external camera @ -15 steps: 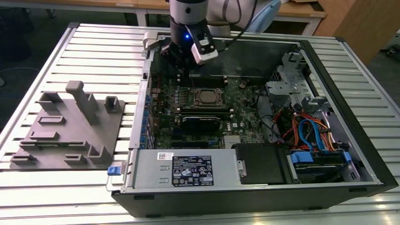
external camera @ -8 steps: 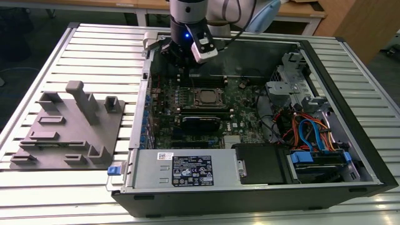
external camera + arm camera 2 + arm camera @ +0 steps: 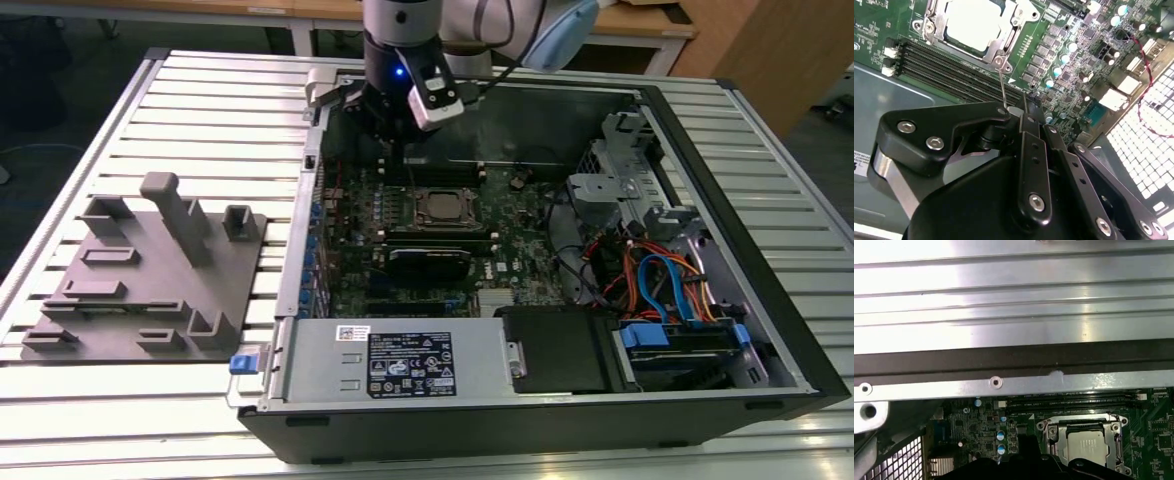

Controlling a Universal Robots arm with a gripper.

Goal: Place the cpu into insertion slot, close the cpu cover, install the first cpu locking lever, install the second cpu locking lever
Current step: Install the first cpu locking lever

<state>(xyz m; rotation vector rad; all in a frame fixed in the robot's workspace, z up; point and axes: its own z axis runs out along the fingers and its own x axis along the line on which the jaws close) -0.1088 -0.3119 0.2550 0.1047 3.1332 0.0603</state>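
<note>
The cpu (image 3: 974, 20) lies silver-topped in the insertion slot (image 3: 441, 208) on the green board, seen in both wrist views (image 3: 1086, 445). The cpu cover (image 3: 997, 48) is folded down as a metal frame around the chip. From the frame's corner a thin wire locking lever (image 3: 1001, 85) stands up to the tip of my gripper (image 3: 1021, 107). The black fingers are together, and the lever's end rests against them. In the exterior view my gripper (image 3: 400, 150) hangs over the board just behind the slot, near the case's far wall.
Long black memory slots (image 3: 954, 70) run beside the socket. The open computer case (image 3: 747, 300) holds drive cages and coloured cables at the exterior view's right. A grey fixture block (image 3: 147, 280) sits on the slatted table (image 3: 200, 90) at that view's left.
</note>
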